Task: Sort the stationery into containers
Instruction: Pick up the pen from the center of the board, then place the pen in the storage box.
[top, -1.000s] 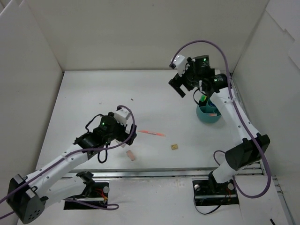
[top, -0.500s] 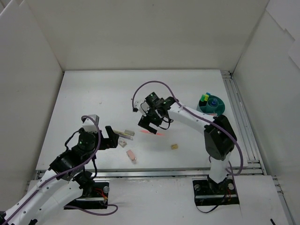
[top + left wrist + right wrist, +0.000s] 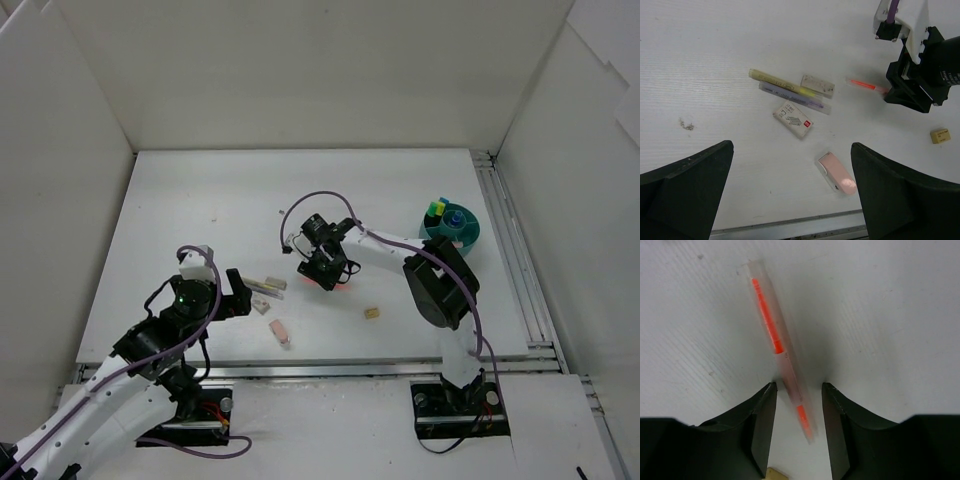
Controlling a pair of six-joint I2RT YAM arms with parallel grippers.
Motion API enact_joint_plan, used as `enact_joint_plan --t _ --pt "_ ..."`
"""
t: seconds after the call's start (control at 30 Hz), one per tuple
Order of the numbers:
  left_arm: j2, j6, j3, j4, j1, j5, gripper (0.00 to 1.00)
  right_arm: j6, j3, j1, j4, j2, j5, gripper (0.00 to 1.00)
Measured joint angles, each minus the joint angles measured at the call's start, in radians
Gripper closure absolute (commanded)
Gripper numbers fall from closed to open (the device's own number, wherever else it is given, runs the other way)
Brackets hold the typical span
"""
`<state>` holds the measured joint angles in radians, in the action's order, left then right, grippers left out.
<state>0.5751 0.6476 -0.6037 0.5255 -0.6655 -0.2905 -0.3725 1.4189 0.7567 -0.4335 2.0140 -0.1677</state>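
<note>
An orange pen (image 3: 774,335) lies on the white table between the fingers of my right gripper (image 3: 799,392), which is open, with a narrow gap on each side of the pen. From above, that gripper (image 3: 326,272) is down at the table's middle, with the pen's (image 3: 341,286) tip poking out. The teal tub (image 3: 471,238) at the right holds a green-capped highlighter (image 3: 436,208) and a blue-capped item (image 3: 455,216). My left gripper (image 3: 792,155) hangs open to the left of a pink eraser (image 3: 837,172). A tan cube (image 3: 940,135) lies to the right.
A yellow stick (image 3: 780,82), a purple stick (image 3: 795,96), a white labelled eraser (image 3: 794,119) and a small beige block (image 3: 817,85) lie clustered ahead of the left gripper. White walls enclose the table; a rail (image 3: 505,250) runs along its right edge.
The right arm swung from above the tub down to the orange pen, and its jaws have narrowed round it. The left gripper pulled back toward the near-left, uncovering the cluster of sticks.
</note>
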Motion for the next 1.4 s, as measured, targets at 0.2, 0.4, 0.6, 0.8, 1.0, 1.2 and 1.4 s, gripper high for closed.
enact_joint_plan --t 0.2,0.4,0.6,0.8,1.0,1.2,1.4 --pt "0.008 0.001 0.006 -0.003 0.006 -0.009 0.01 0.023 -0.008 0.041 0.013 0.008 0.006 0.97" --pt "0.018 0.001 0.006 -0.002 0.010 -0.027 0.01 0.002 -0.008 0.063 0.021 0.004 0.036 1.00" --pt "0.046 0.001 0.005 -0.010 0.023 -0.031 0.00 -0.161 -0.008 0.062 0.016 -0.089 0.135 1.00" --pt "0.135 -0.004 -0.040 -0.034 0.077 0.024 0.01 -0.400 0.078 -0.031 0.006 -0.268 0.275 1.00" --pt "0.210 -0.013 -0.085 -0.095 0.159 0.085 0.00 -0.676 0.195 -0.161 -0.040 -0.323 0.475 1.00" --pt "0.325 -0.016 -0.120 -0.127 0.232 0.127 0.01 -0.946 0.121 -0.206 -0.126 -0.308 0.708 1.00" --pt "0.398 -0.014 -0.126 -0.131 0.262 0.142 0.01 -1.102 -0.024 -0.325 -0.182 -0.306 0.869 1.00"
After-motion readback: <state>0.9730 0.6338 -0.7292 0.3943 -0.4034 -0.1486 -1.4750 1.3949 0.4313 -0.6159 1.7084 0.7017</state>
